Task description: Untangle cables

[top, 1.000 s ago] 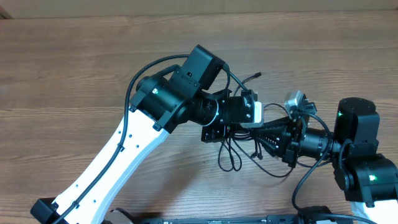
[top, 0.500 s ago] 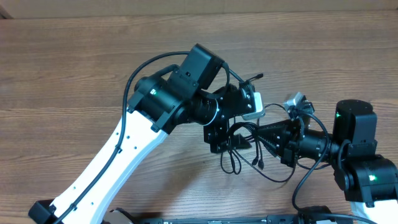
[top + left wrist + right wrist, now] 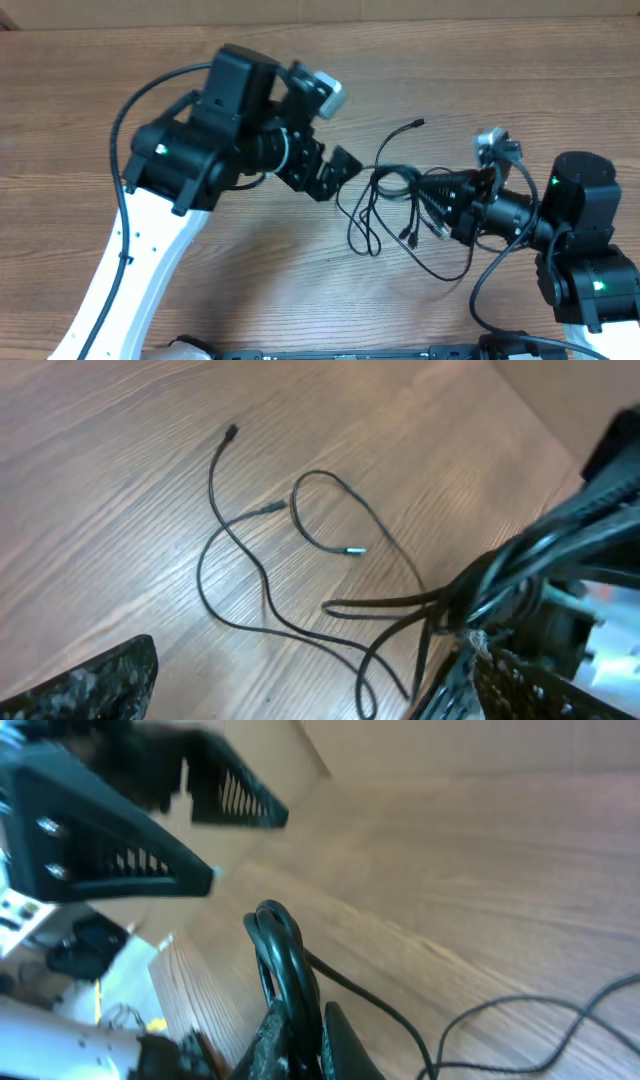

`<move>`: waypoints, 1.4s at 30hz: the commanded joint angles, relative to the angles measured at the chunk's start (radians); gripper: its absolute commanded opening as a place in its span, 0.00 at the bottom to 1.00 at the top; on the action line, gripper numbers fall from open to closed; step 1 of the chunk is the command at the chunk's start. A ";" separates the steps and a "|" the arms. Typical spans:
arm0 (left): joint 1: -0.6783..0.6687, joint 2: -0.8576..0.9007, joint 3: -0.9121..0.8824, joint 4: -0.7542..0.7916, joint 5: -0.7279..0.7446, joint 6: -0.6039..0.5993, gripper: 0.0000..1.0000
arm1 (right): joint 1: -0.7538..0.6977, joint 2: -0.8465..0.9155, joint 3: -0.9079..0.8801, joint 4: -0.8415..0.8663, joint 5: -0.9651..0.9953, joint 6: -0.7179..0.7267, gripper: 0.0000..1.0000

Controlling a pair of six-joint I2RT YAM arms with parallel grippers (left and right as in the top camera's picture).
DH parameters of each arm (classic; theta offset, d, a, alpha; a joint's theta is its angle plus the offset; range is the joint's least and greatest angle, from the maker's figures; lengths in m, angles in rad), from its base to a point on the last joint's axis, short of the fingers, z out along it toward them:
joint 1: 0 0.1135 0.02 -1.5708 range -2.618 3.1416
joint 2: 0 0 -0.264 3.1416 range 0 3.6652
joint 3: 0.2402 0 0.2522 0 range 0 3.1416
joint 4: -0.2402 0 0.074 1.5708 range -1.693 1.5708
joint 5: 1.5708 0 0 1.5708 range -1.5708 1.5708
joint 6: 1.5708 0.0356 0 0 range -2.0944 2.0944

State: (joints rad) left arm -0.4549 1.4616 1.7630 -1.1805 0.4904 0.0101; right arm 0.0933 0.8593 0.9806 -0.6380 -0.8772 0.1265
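The cables point(image 3: 372, 205) are thin black cords hanging in loose loops above the wooden table, with one plug end point(image 3: 417, 123) reaching toward the far side. My right gripper point(image 3: 428, 192) is shut on a bunched part of the cables point(image 3: 280, 945), which loops up from between its fingers point(image 3: 345, 1045). My left gripper point(image 3: 335, 175) is open just left of the cables with nothing in it. In the left wrist view its fingers point(image 3: 95, 680) stand wide apart over cable strands point(image 3: 255, 575), which trail away from the bundle at the right.
The wooden table point(image 3: 120, 100) spreads around both arms. A pale wall edge point(image 3: 500, 8) runs along the far side. The left arm's white link point(image 3: 130, 270) crosses the near left. Thick black robot wires point(image 3: 490, 285) hang by the right arm.
My left gripper has opened, let go of the cables and drawn back to the left. The right gripper stays shut on the bundle, and the loose loops have spread out between the arms.
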 commanded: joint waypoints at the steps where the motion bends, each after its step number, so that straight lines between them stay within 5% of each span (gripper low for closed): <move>1: 0.010 -0.007 0.024 0.012 0.100 -0.097 1.00 | 0.003 -0.006 0.001 0.072 0.002 0.183 0.04; 13: 0.010 -0.007 0.024 0.024 0.165 0.026 1.00 | 0.003 -0.006 0.001 0.364 0.001 0.481 0.04; 29: 0.010 -0.007 0.024 -0.024 0.312 0.489 0.95 | 0.003 -0.006 0.001 0.536 -0.272 0.503 0.04; 32: 0.010 -0.007 0.024 -0.026 0.312 0.500 0.81 | 0.003 -0.006 0.001 0.539 -0.304 0.502 0.04; 39: 0.009 -0.007 0.024 -0.019 0.347 0.511 0.04 | 0.003 -0.002 0.001 0.535 -0.341 0.501 0.04; 42: 0.009 -0.007 0.024 -0.020 0.353 0.510 0.04 | 0.003 0.011 0.001 0.523 -0.341 0.494 0.08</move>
State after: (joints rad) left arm -0.4454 1.4616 1.7630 -1.2041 0.8165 0.5049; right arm 0.0933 0.8639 0.9783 -0.1123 -1.1763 0.6258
